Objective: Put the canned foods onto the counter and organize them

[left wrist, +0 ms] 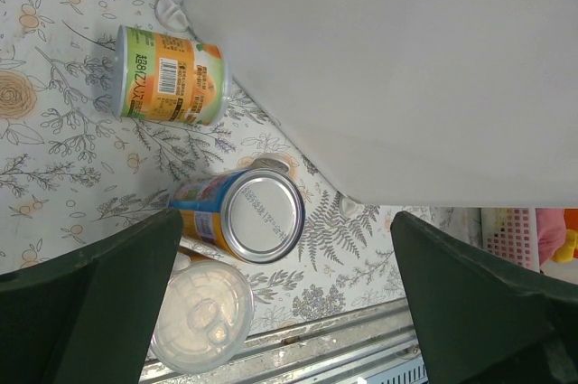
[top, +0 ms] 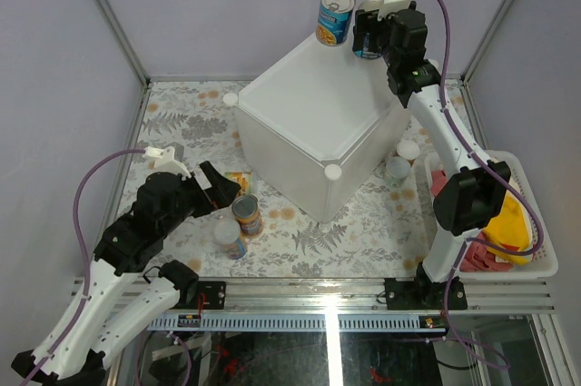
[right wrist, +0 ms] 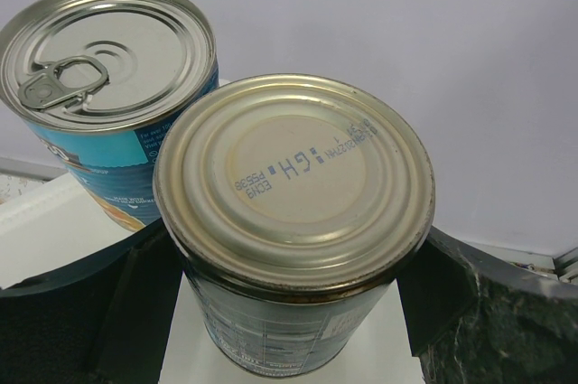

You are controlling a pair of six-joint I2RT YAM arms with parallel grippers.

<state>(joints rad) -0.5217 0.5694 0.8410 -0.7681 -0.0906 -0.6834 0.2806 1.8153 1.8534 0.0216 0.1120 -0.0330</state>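
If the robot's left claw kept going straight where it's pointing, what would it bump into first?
Probably the upright silver-topped can, straight ahead of the open left gripper. Depth is unclear, so the white-lidded can beside it might come first.

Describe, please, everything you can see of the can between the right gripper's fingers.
The dark-labelled can is a metal tin standing upright on the far corner of the counter. The end facing up is dull silver, ringed, with a stamped code and no pull tab. Its rim looks slightly stained. The label is dark with small white print. The right gripper holds it from above, and the fingers look pressed against both sides. A blue can stands close beside it; contact between them cannot be told.
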